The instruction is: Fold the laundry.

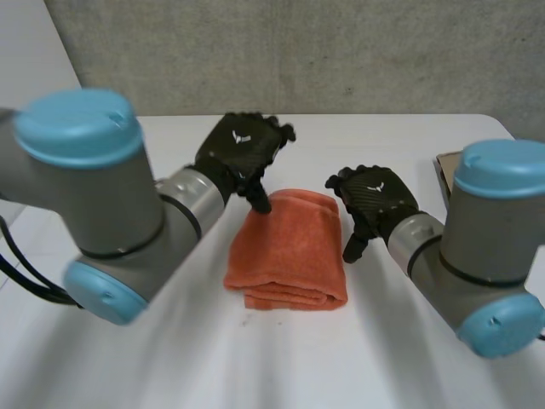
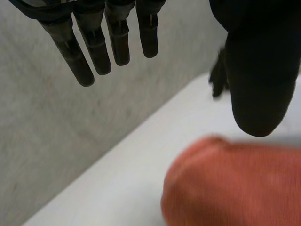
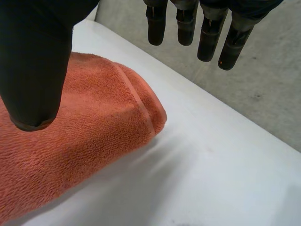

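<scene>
An orange towel (image 1: 288, 249) lies folded into a thick rectangle in the middle of the white table (image 1: 170, 358). My left hand (image 1: 241, 153) hovers over its far left corner, fingers straight and thumb pointing down well above the cloth, holding nothing. In the left wrist view the towel's rounded corner (image 2: 235, 188) sits below the thumb (image 2: 258, 89). My right hand (image 1: 371, 203) is beside the towel's right edge, open and empty. The right wrist view has the folded towel (image 3: 80, 141) under the thumb (image 3: 35, 70), with the fingers (image 3: 207, 33) spread apart over bare table.
A grey wall (image 1: 341, 51) runs behind the table's far edge. A brown flat object (image 1: 446, 175) lies at the right edge, partly behind my right arm. Bare table surface lies in front of the towel and to both sides.
</scene>
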### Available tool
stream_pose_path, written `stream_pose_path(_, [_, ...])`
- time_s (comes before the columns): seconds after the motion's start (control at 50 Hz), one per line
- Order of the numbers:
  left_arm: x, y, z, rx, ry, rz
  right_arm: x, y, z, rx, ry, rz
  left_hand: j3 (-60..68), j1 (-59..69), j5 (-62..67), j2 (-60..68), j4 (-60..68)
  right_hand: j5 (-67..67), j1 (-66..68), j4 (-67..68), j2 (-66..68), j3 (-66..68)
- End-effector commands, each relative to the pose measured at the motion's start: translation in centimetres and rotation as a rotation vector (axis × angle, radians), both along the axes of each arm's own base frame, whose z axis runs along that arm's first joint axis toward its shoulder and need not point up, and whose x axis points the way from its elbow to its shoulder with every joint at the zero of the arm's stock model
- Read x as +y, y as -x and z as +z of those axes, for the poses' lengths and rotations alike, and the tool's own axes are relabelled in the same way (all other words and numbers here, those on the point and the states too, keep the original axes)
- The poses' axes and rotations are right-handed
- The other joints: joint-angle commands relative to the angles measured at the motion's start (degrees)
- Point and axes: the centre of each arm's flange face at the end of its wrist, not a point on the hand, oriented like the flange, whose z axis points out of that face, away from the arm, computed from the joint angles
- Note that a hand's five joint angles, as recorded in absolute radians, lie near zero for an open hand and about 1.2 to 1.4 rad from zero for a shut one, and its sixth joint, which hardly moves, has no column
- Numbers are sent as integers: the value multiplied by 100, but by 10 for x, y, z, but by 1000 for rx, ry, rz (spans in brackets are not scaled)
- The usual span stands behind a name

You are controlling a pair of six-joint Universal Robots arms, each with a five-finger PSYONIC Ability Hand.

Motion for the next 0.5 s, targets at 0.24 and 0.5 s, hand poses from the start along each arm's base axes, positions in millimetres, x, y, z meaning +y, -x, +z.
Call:
stream_pose_path(0.24, [-15,-23,36,119,-185,-79,61,-16,-43,-9,16,106,-188,-23,-76,-180,-154,-363,-70,-317,-250,-222])
stream_pose_path(0.5, [-12,-23,31,108,-191,-49,56,-37,-73,7,26,142,-273,-107,-160,-265,-239,-363,-70,-317,-250,-222])
